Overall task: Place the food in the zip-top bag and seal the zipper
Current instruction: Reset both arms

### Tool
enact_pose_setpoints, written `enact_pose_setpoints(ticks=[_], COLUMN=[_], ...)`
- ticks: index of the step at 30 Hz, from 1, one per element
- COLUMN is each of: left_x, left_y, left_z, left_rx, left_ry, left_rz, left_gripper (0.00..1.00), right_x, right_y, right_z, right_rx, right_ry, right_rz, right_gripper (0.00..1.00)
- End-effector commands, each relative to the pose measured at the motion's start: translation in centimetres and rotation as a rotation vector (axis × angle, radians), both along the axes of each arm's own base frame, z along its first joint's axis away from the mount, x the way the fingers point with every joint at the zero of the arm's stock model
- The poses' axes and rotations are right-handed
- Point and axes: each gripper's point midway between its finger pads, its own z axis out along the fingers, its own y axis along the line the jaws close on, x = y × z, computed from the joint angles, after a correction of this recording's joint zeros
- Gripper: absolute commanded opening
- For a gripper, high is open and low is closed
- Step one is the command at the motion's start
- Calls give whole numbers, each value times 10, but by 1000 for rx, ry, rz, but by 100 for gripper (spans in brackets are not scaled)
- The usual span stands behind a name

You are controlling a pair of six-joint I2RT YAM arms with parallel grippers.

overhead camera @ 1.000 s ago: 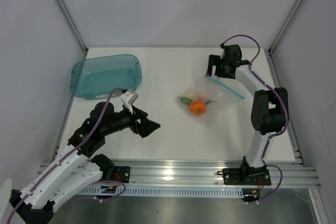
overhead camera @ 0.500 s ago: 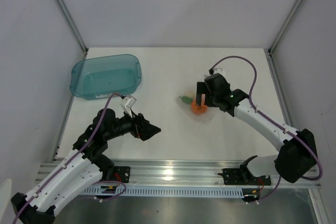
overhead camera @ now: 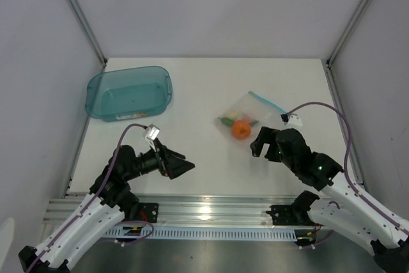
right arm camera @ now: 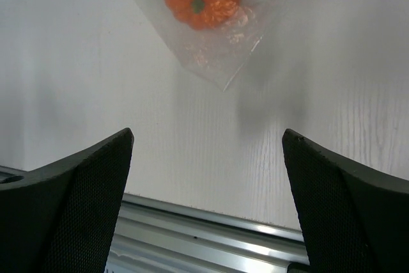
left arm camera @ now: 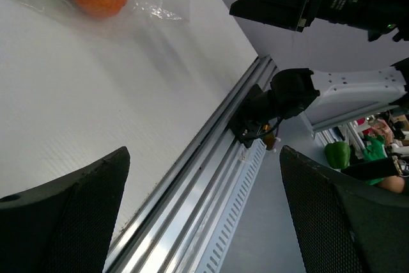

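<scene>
The zip-top bag [overhead camera: 257, 110] lies flat on the white counter [overhead camera: 192, 113], right of centre, with its zipper [overhead camera: 268, 101] along the far right edge. The orange fruit [overhead camera: 240, 130] sits inside at the near end and the green vegetable [overhead camera: 225, 121] just left of it. The right pincer [overhead camera: 261, 143] hovers just near of the bag, spread wide and holding nothing. The left pincer [overhead camera: 185, 163] hangs well apart at the near left, also wide. A teal tub [overhead camera: 167, 87] stands far left.
</scene>
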Motion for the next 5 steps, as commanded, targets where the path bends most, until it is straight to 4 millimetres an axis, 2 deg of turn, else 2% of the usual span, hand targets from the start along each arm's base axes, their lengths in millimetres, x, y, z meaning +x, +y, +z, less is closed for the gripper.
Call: enact_pose_setpoints(ticks=[1,3,5], left_x=[-8,-13,-23], left_y=[-2,-4,-6], left_z=[9,7,27], left_rx=[-90,-145,-267], left_ry=[-3,-4,-78], left_rz=[-25,-49,-98], left_gripper=[99,99,100], right_x=[-12,-18,-24], right_y=[3,4,14], right_z=[-9,-6,-3], right_rx=[103,152,205], right_ry=[16,0,-23], right_rz=[-19,-6,57], right_gripper=[100,99,100])
